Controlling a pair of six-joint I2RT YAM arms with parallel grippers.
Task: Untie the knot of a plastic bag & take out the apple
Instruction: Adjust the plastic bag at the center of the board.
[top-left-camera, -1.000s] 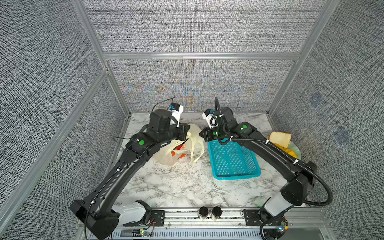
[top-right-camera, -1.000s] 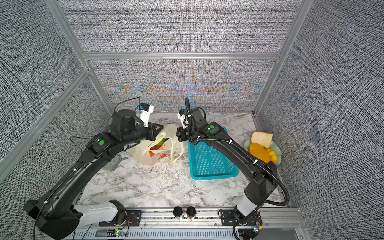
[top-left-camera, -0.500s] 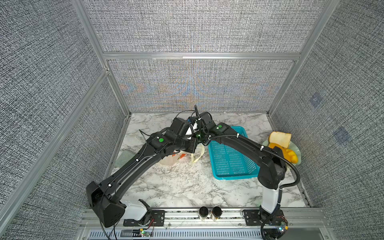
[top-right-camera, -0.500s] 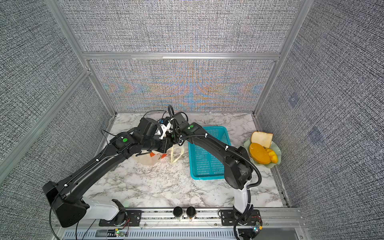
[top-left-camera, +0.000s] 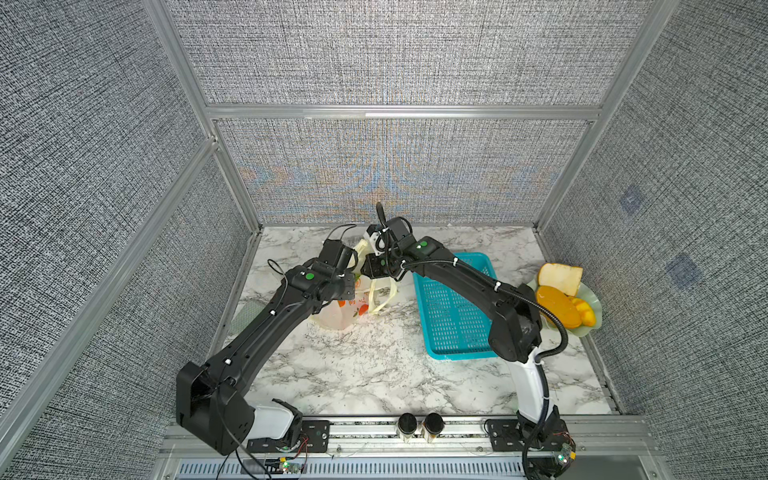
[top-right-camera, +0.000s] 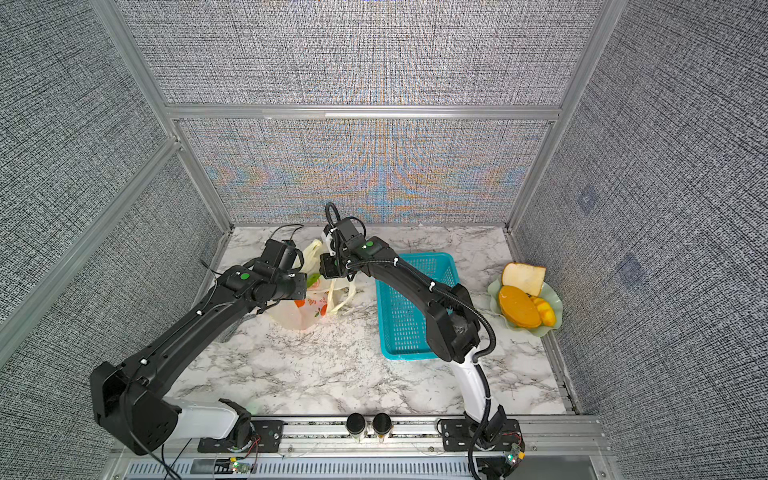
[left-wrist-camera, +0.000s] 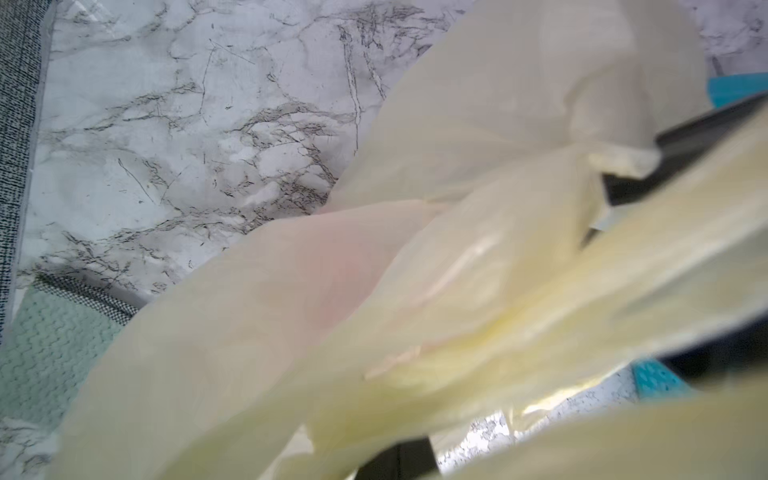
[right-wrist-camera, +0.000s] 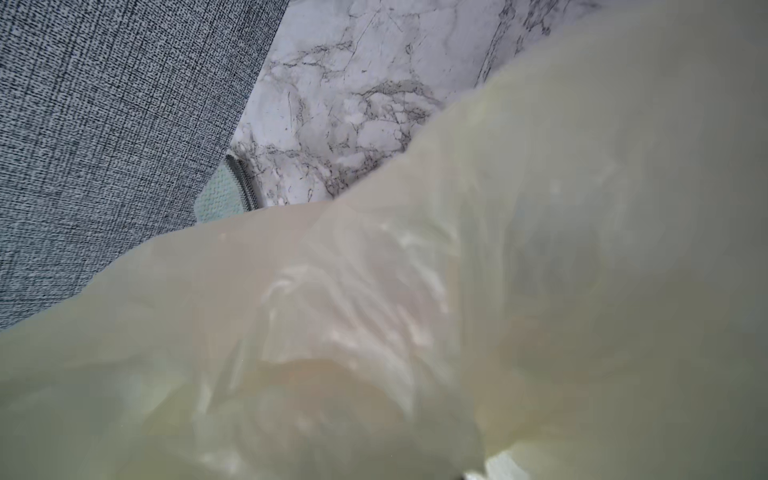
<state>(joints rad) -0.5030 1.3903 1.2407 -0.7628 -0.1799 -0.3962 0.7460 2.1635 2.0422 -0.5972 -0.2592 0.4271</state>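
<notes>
**Clearances.** The counter (top-left-camera: 374, 382) is lying open along its near edge, from the left wall to the right wall, with only the two arms passing above it. A green cloth (top-left-camera: 245, 316) is lying tight against the left wall. A turquoise basket (top-left-camera: 459, 355) is sitting right of centre. Its left side is just beside the bag's hanging strips but apart from them, and the right forearm is crossing over its far-left corner. A pale green plate (top-left-camera: 595, 309) of food is sitting at the right edge, right of the basket and not touching it.

**Task item.** The plastic bag (top-left-camera: 334, 318) is standing on the far-left part of the counter, between the cloth and the basket, with its printed side facing near. Its handle strips (top-left-camera: 382, 296) are looping down on the right onto the marble. Its top is standing raised between the two claws. The knot cannot be picked out in any view, as the arms are covering that spot.

**Claws.** The left claw (top-left-camera: 348, 274) is sitting at the bag's top with its jaws pressed together. Pale film is filling its wrist view, and whether any film is caught between the jaws cannot be told. The right claw (top-left-camera: 371, 270) is sitting right beside it, against the bag's top. Blurred film is blanketing its wrist view, so neither its opening nor any hold can be told.
</notes>
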